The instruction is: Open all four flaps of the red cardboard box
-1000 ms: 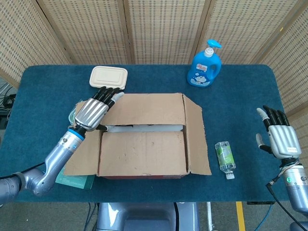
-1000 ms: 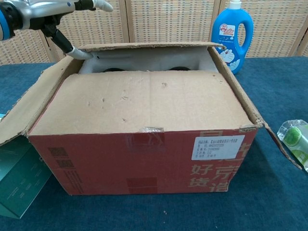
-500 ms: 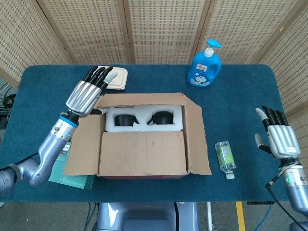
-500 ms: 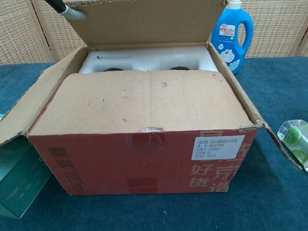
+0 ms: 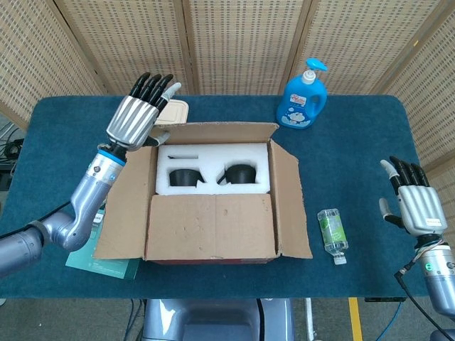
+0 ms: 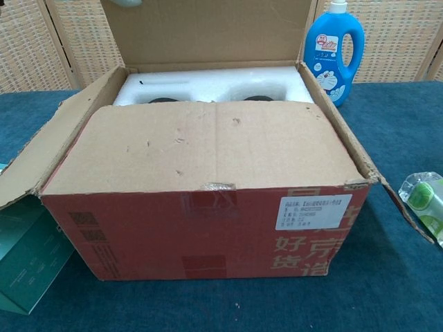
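The red cardboard box [image 6: 208, 232] stands mid-table. Its far flap [image 5: 213, 133] stands upright [image 6: 208, 31]. The near flap [image 5: 211, 226] lies flat over the front half [image 6: 201, 149]. The left flap [image 5: 124, 206] and right flap [image 5: 288, 202] hang outward. Inside shows a white foam insert [image 5: 213, 169] with two black items. My left hand [image 5: 138, 114] is raised at the left end of the far flap, fingers straight and pointing away, thumb by the flap's edge, gripping nothing. My right hand [image 5: 416, 202] hovers far right of the box, fingers spread and empty.
A blue soap bottle [image 5: 303, 96] stands behind the box on the right. A small clear bottle [image 5: 332, 231] lies right of the box. A beige lidded container [image 5: 174, 112] sits behind my left hand. A green carton [image 6: 28, 256] lies under the left flap.
The far flap swung up from lying over the box to standing upright, uncovering the foam insert. My left hand rose and moved away with it. The right hand stayed put.
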`<state>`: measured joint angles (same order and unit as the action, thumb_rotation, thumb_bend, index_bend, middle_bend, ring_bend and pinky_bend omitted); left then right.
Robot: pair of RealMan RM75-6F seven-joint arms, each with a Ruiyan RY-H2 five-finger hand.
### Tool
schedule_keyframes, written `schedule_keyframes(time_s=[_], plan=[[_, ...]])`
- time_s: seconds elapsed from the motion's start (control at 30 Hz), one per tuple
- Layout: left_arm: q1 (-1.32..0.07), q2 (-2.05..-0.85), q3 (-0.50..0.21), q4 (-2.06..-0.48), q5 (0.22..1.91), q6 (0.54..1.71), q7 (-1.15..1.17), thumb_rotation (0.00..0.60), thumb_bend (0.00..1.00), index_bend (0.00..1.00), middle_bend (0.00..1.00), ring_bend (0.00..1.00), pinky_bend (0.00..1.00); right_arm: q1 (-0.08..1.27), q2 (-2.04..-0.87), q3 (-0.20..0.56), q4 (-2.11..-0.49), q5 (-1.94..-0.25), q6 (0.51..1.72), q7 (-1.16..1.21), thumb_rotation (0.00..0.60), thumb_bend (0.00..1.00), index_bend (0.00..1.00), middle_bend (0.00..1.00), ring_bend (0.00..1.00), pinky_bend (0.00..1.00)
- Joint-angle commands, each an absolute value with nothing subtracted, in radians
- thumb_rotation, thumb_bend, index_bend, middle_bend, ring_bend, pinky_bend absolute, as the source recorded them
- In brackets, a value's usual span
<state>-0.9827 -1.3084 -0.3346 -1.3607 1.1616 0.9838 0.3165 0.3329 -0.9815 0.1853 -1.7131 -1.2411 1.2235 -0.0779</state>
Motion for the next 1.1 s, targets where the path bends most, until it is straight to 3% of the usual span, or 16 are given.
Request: schedule_keyframes(time_s=[0.03, 0.67, 0.97, 1.1], plan=[[-1.018, -1.356, -0.346, -1.285, 1.160, 0.972, 0.318, 0.537, 0.27, 0.00, 0.00, 0.00, 0.00, 0.333, -0.981, 0.185, -1.714, -1.241, 1.223, -0.079, 0.600, 0.54, 0.00, 0.05, 0.00, 0.03], [-1.089, -1.453, -0.349, -1.088, 1.049, 0.882, 0.397, 0.537, 0.27, 0.00, 0.00, 0.00, 0.00, 0.330, -0.977, 0.185, -1.720, -1.235, 1.222, -0.078, 0.600, 0.54, 0.00, 0.05, 0.00, 0.03], [-1.084, -1.415, -0.364, -1.131, 1.026, 0.875, 0.380, 0.545, 0.27, 0.00, 0.00, 0.00, 0.00, 0.328, -0.974, 0.185, -1.721, -1.239, 1.224, -0.074, 0.600, 0.54, 0.00, 0.05, 0.00, 0.03], [-1.063, -1.336, -0.371, -1.250, 0.988, 0.827, 0.345, 0.552, 0.28, 0.05, 0.00, 0.00, 0.00, 0.325, -0.971, 0.184, -1.722, -1.240, 1.226, -0.072, 0.600, 0.54, 0.00, 0.05, 0.00, 0.03]])
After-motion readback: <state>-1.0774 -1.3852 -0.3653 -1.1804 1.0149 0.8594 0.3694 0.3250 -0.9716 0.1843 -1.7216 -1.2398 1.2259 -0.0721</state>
